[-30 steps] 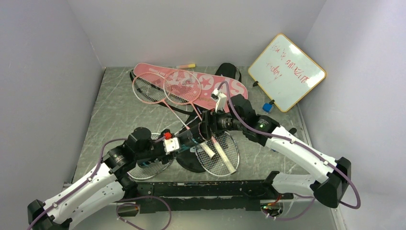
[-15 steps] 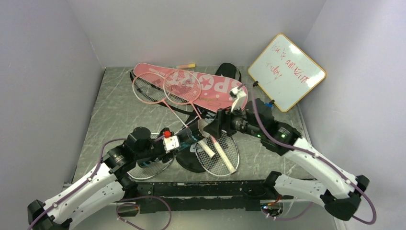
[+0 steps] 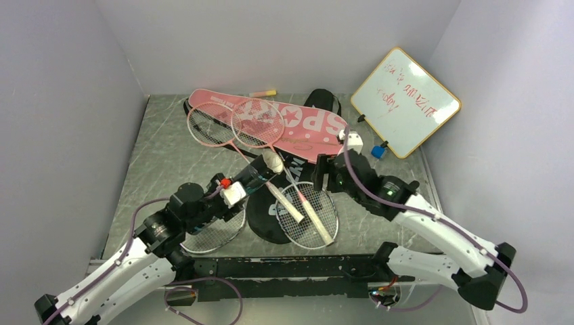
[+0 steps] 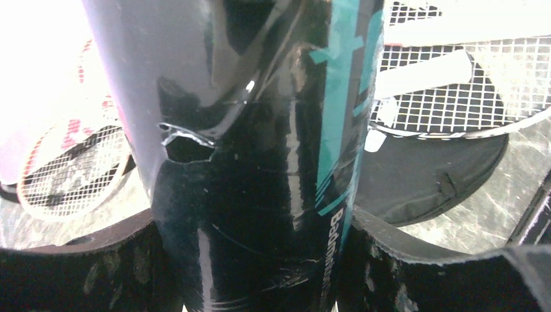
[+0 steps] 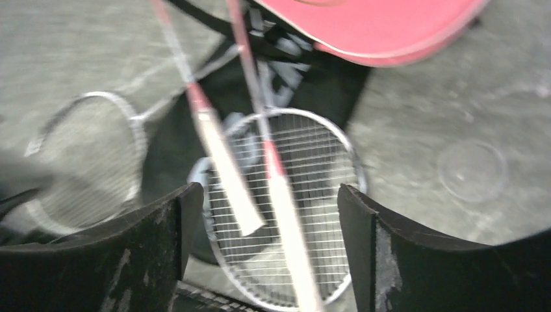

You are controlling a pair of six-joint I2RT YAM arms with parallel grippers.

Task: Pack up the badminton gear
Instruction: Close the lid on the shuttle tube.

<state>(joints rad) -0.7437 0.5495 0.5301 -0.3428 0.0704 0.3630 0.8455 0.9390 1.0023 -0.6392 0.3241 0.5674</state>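
Observation:
My left gripper (image 3: 245,184) (image 4: 253,260) is shut on the dark tube (image 3: 256,176) (image 4: 260,149), held tilted above the black cover (image 3: 271,223) (image 4: 429,182). A white shuttlecock (image 3: 273,161) sits at the tube's far mouth. To the right, my right gripper (image 3: 322,177) (image 5: 269,240) hangs open and empty over a white-framed racket (image 3: 308,215) (image 5: 286,214). A second white-framed racket (image 3: 218,233) (image 5: 91,156) lies under the left arm. Two pink-framed rackets (image 3: 257,123) rest on the pink cover (image 3: 304,125) (image 5: 377,26) at the back.
A wood-framed whiteboard (image 3: 405,101) leans against the right wall, with a small blue object (image 3: 379,152) at its foot. A pink-yellow marker (image 3: 262,93) lies by the back wall. A clear round disc (image 5: 472,170) lies on the table right of the rackets.
My right gripper has drawn back to the right, away from the tube's mouth. The left arm has swung the tube up and toward the back, with the shuttlecock now showing at its end.

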